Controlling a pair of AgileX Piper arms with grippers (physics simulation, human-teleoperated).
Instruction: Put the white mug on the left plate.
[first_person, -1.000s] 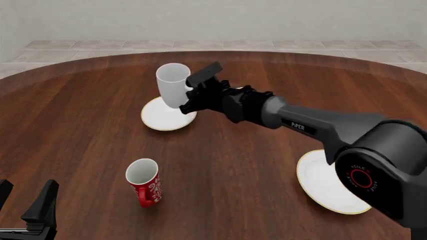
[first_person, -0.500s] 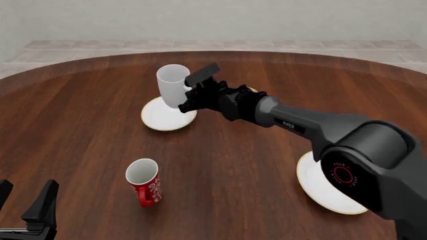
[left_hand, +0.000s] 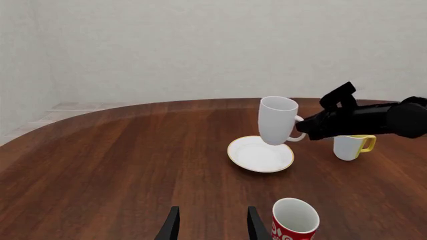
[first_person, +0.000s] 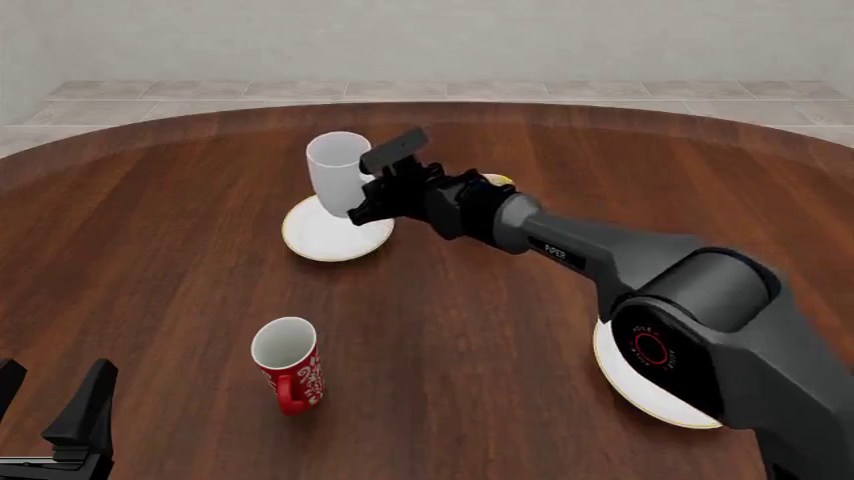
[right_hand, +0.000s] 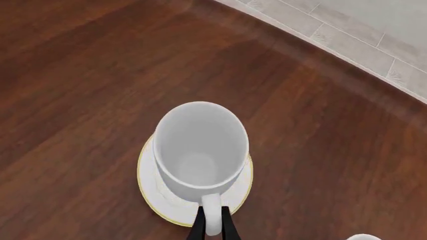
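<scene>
Moved: white mug (first_person: 336, 171) shifted left since 1 s ago, hanging tilted over the left plate (first_person: 310, 237), apart.
Right gripper (first_person: 368, 196): clamped its handle.
Left gripper (left_hand: 209, 227): spread.
Hidden: yellow-handled mug (left_hand: 351, 147) partly behind arm.
Nearby: red mug (first_person: 288, 364).

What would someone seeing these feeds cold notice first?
First, the white mug held in the air by its handle in the right gripper, tilted, directly over the left plate at the far middle of the table. Next, the red patterned mug standing alone nearer the arms, with the left gripper open and idle at the near left edge.
</scene>
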